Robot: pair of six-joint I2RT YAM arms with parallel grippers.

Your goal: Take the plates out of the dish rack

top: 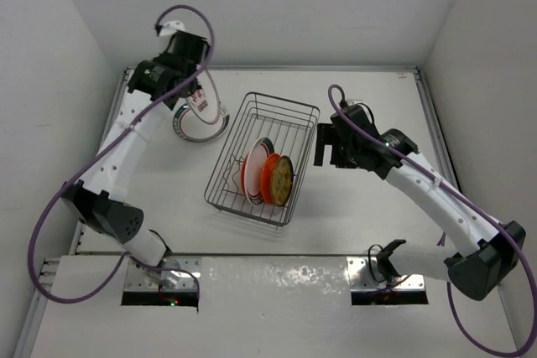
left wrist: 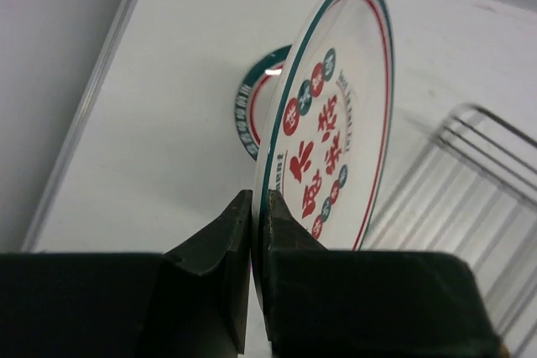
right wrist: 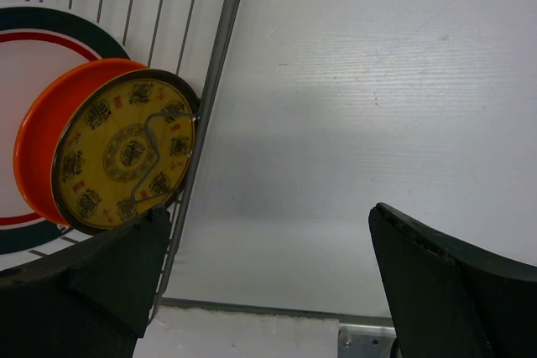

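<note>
Four plates stand on edge in the dish rack (top: pixel 281 123) at the centre of the tabletop (top: pixel 369 224) — a tan-yellow plate (right wrist: pixel 126 157) nearest the rack's right wall, an orange plate (right wrist: pixel 33 157) against it, a white plate with teal and red rings (right wrist: pixel 50 48) behind, and another orange plate beyond that. Just outside that wall, the right end effector (top: pixel 323 144) hangs with its jaws spread wide and nothing between them. Farther back, left of the rack, a fifth, teal-rimmed plate (left wrist: pixel 245 111) lies flat on the tabletop. Above it the left end effector (left wrist: pixel 258 207) is clamped tight on the rim of a sixth — a white plate with red characters (left wrist: pixel 336 123), held tilted clear of the tabletop.
</note>
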